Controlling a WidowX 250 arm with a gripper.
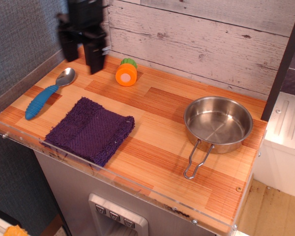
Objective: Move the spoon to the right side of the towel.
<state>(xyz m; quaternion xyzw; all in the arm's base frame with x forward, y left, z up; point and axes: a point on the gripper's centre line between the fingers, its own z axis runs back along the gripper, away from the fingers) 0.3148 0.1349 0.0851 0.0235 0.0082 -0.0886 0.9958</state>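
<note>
The spoon (45, 93), with a silver bowl and a ribbed blue handle, lies at the far left of the wooden counter, bowl pointing to the back. The dark purple towel (91, 130) lies flat just to its right, near the front edge. My black gripper (81, 59) hangs in the air above the back left corner, just behind and to the right of the spoon's bowl. Its two fingers are apart and hold nothing. It is blurred by motion.
An orange toy carrot with a green top (126, 72) lies at the back centre. A steel pan with a wire handle (217, 123) sits at the right. A clear plastic rim (113, 179) edges the counter's front and left. A dark post (283, 64) stands at the back right.
</note>
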